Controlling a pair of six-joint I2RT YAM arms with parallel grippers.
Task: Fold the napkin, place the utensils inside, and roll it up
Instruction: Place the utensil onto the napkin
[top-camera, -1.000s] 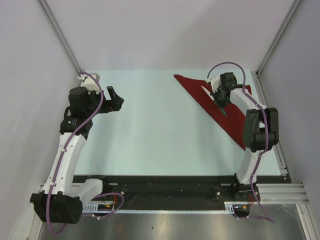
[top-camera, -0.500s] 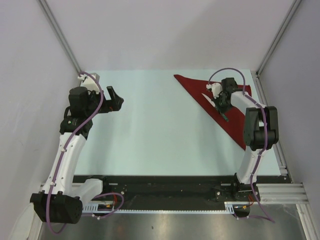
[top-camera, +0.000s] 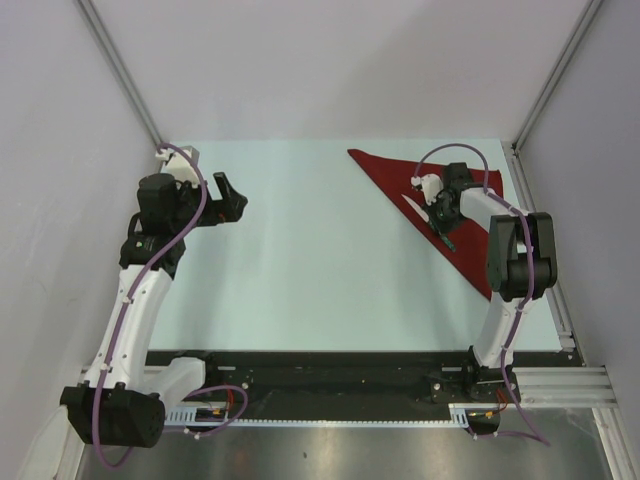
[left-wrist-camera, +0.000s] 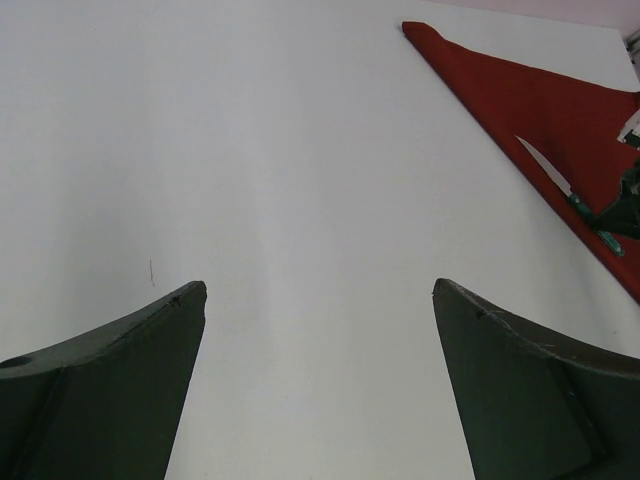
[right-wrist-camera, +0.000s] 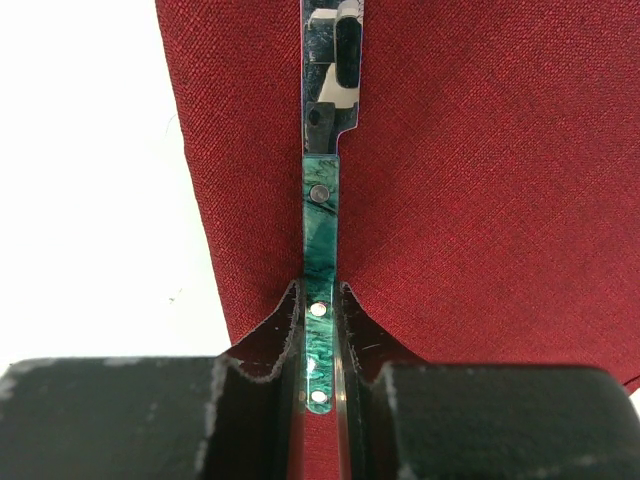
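Note:
The dark red napkin (top-camera: 400, 185) lies folded into a long triangle at the far right of the table; it also shows in the left wrist view (left-wrist-camera: 520, 100) and the right wrist view (right-wrist-camera: 480, 180). The knife (right-wrist-camera: 322, 210), teal-green handle and shiny blade, lies along the napkin near its folded edge, seen small in the top view (top-camera: 425, 212) and the left wrist view (left-wrist-camera: 560, 182). My right gripper (right-wrist-camera: 320, 320) is shut on the knife's handle, low over the cloth. My left gripper (left-wrist-camera: 318, 290) is open and empty at the far left (top-camera: 228, 196).
The pale table (top-camera: 300, 260) is walled by grey panels at left, back and right. A metal rail (top-camera: 545, 290) runs along the right edge beside the napkin. The black base rail (top-camera: 330, 385) lies at the near edge.
My right gripper has shifted with the knife a little toward the near right along the napkin. The left arm has not moved.

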